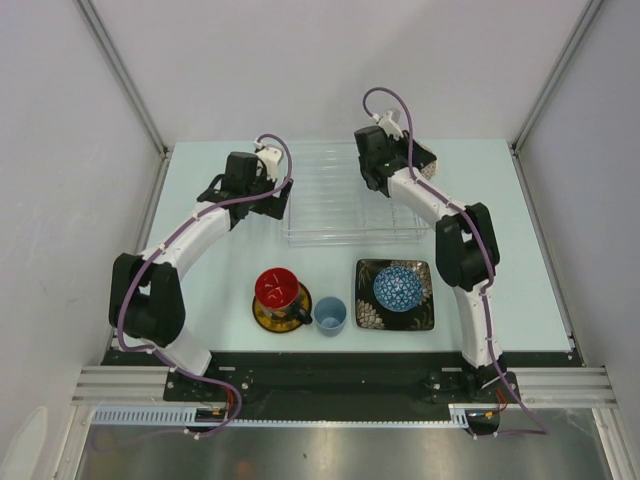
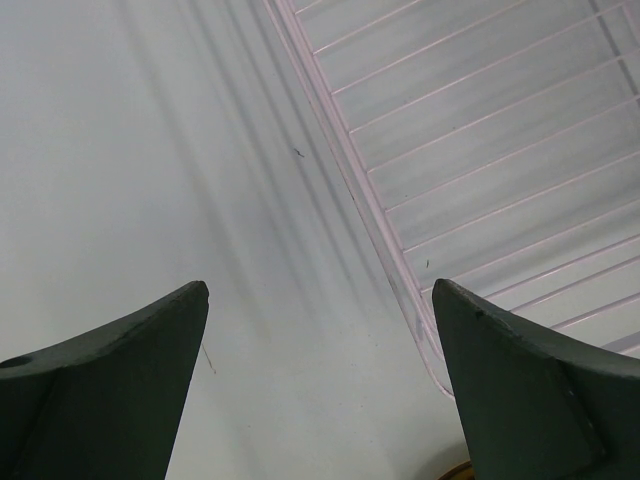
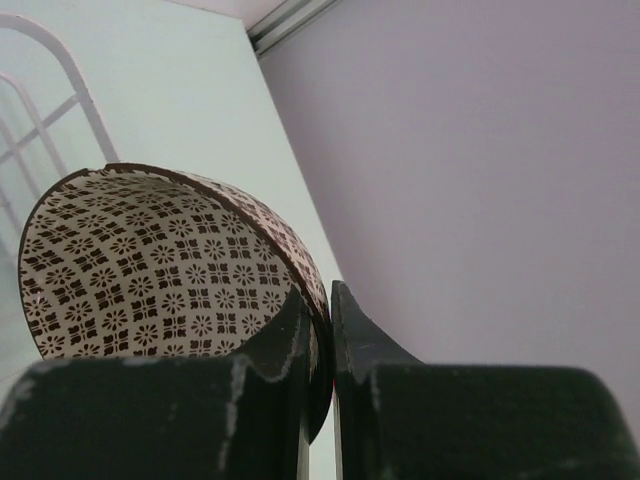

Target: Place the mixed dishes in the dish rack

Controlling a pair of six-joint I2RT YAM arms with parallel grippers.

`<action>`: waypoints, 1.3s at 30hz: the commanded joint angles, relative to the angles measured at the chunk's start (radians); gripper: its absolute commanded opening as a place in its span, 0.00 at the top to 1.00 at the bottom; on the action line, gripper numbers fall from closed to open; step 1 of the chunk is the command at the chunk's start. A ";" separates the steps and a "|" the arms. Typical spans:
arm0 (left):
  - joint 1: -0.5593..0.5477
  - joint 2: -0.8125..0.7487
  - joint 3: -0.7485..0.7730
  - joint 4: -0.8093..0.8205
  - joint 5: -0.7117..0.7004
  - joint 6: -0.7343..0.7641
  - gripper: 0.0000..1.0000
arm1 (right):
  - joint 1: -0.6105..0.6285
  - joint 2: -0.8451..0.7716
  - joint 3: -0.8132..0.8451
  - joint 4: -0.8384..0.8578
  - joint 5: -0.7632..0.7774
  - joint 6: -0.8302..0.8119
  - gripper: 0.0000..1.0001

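Lowering gently is best: the right tool [image 3: 322, 310] pinches the small brown-and-cream patterned bowl [image 3: 150, 270] by its rim at the 2 o'clock corner of the white wire rack [image 1: 345, 238]; the left tool [image 2: 320, 295] stands open.

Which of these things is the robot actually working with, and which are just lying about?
Part of the job: white wire dish rack; small brown-and-cream patterned bowl, pinched in the right gripper; blue patterned bowl on black floral square plate; dark red-lined mug on yellow-brown saucer; light blue cup.
Just there: pale green table; white side walls.
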 commanded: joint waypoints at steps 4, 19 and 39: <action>0.002 -0.012 -0.003 0.028 0.016 0.006 0.01 | 0.006 0.041 0.002 0.428 0.094 -0.308 1.00; 0.002 -0.012 -0.008 0.039 0.016 0.017 0.00 | 0.023 0.216 0.136 0.254 0.060 -0.190 1.00; 0.004 -0.047 -0.042 0.045 0.027 0.010 0.00 | 0.055 0.186 0.119 0.029 0.020 -0.003 0.36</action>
